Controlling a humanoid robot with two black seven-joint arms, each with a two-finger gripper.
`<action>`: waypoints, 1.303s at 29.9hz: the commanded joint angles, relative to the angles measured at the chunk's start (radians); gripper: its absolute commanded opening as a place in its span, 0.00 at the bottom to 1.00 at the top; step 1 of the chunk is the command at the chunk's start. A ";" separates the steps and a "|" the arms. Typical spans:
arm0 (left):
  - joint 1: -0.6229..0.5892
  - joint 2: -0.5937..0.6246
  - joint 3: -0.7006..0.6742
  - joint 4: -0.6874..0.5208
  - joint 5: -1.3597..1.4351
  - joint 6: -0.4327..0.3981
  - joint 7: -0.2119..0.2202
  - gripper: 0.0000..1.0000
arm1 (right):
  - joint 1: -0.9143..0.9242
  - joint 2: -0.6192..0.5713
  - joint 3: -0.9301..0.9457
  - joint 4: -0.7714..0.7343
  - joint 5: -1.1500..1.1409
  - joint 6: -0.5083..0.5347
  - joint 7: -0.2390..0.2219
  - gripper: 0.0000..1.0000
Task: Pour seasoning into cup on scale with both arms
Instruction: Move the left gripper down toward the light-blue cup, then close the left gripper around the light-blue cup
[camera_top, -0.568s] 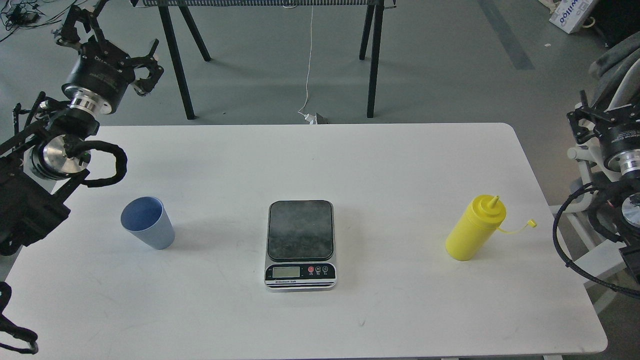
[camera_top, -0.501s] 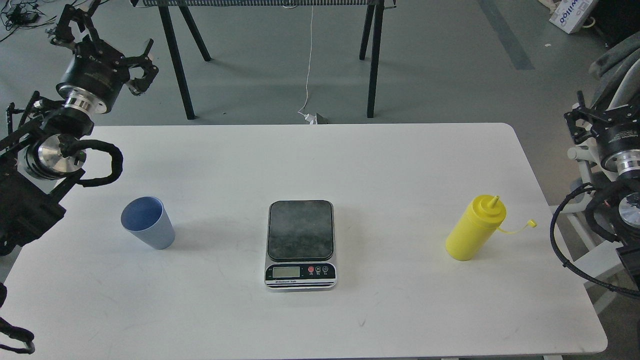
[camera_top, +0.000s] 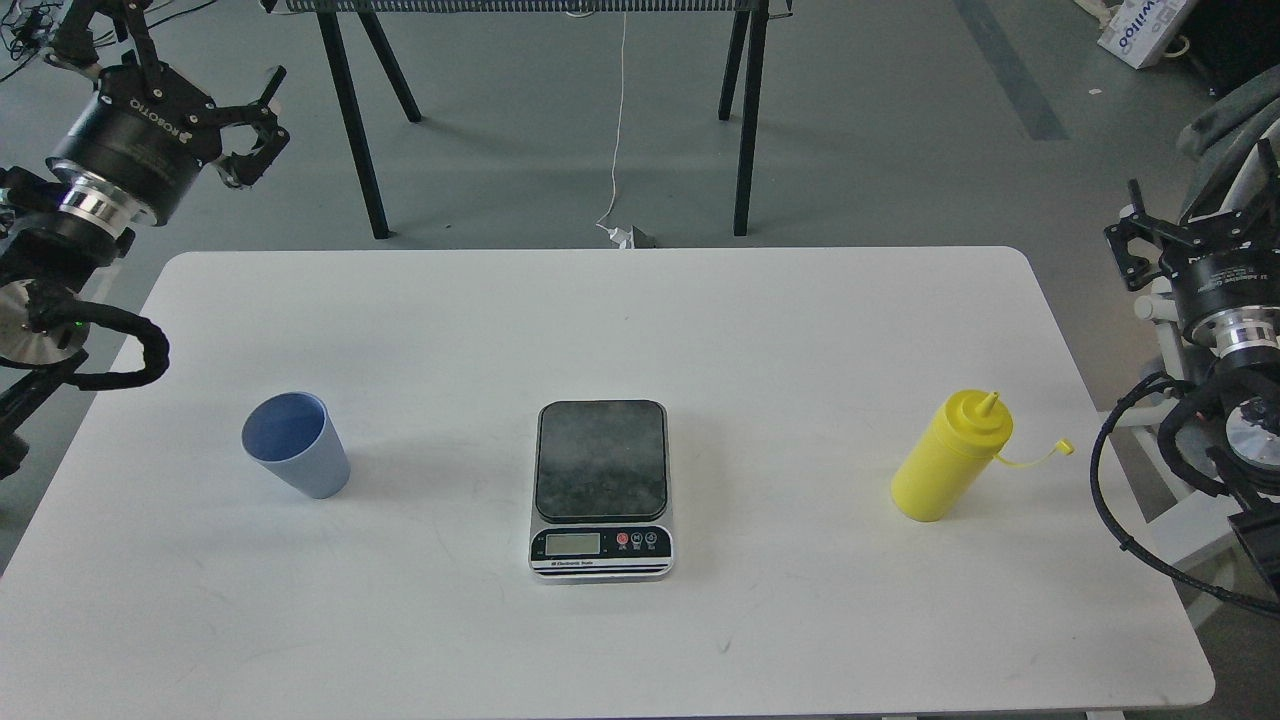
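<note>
The pale blue cup (camera_top: 296, 444) stands upright on the white table (camera_top: 640, 330), left of centre. The scale (camera_top: 601, 487) lies at the table's centre with nothing on its dark plate. The yellow seasoning bottle (camera_top: 950, 457) stands at the right, its tethered cap (camera_top: 1065, 446) hanging off to the right. My left gripper (camera_top: 178, 62) is open and empty, raised beyond the table's far left corner, well away from the cup. My right gripper (camera_top: 1192, 208) is open and empty beyond the table's right edge, behind and right of the bottle.
Black trestle legs (camera_top: 745, 120) stand on the grey floor behind the table, with a white cable (camera_top: 615, 150) hanging between them. A white chair frame with grey cloth (camera_top: 1225, 120) stands by my right arm. A cardboard box (camera_top: 1140, 28) lies far right.
</note>
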 joint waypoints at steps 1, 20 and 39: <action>0.025 0.108 -0.001 -0.127 0.251 0.042 -0.004 1.00 | -0.040 -0.010 0.011 0.015 0.001 0.000 0.001 0.99; 0.119 0.262 0.103 -0.167 1.645 0.379 -0.108 0.90 | -0.152 -0.047 0.049 0.015 0.001 0.000 0.005 0.99; 0.117 0.095 0.490 0.135 1.887 0.627 -0.108 0.67 | -0.152 -0.053 0.049 0.014 0.001 0.000 0.005 0.99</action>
